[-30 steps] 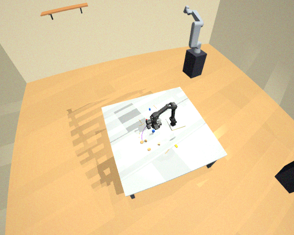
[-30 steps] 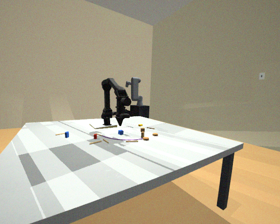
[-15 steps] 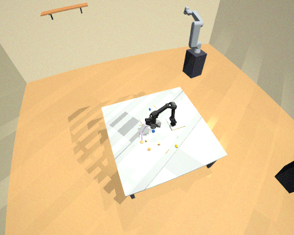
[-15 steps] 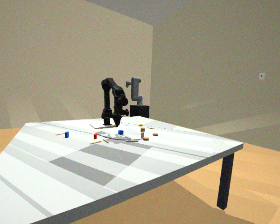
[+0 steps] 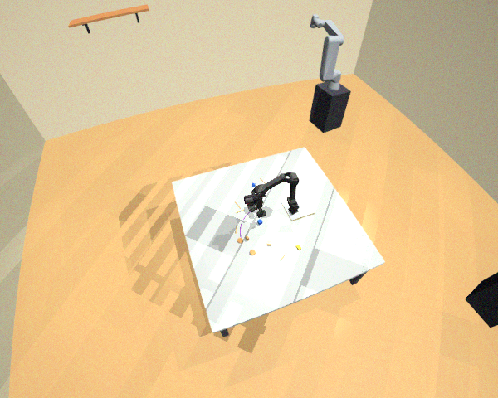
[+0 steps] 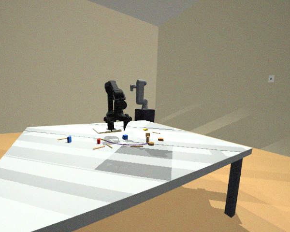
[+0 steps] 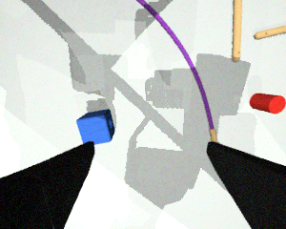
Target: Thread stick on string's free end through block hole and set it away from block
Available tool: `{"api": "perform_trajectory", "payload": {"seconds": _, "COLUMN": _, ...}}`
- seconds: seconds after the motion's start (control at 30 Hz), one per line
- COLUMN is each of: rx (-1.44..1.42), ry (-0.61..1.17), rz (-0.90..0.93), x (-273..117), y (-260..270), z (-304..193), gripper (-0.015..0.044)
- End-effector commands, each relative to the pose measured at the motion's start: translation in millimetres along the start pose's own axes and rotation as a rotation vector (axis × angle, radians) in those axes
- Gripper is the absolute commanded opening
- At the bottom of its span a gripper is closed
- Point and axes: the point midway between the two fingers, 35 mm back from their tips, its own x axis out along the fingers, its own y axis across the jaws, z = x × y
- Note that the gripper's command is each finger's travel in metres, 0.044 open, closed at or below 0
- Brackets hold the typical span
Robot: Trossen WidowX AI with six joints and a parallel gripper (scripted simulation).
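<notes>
Showed, at the free end of a curved purple string, a short part of the thin wooden stick, just beside one dark fingertip in the wrist view, with the rest hidden behind it; too hidden to tell whether touching. Placed above the desk was the end effector, with fingers spread wide and nothing between them. Included, near the opposite fingertip in the wrist view, a blue cube, and on the stick's side, a red cylinder lying near two loose sticks.

Followed the string in an arc to a round wooden button. Found close to the button a small wooden block, and farther off a second wooden block; too small to make out a hole in either. Lay near these, flat on the desk, another wooden disc. Continued outward to a yellow piece, near a single loose stick. Stood well apart, beyond the desk, a grey robot arm on a dark pedestal.
</notes>
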Motion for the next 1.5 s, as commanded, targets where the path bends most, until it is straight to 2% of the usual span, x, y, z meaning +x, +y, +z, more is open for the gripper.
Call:
{"api": "perform_trajectory", "payload": {"seconds": 0.0, "rx": 0.955, "ry": 0.016, "rz": -0.004, "x": 3, "y": -31, "z": -3, "gripper": 0.0440}}
{"api": "perform_trajectory", "payload": {"seconds": 0.93, "rx": 2.781, "ry": 0.004, "rz": -0.029, "x": 3, "y": -87, "z": -15, "gripper": 0.0440}}
{"api": "perform_trajectory", "payload": {"seconds": 1.47, "rx": 2.793, "ry": 0.003, "rz": -0.029, "x": 3, "y": -88, "z": -15, "gripper": 0.0440}}
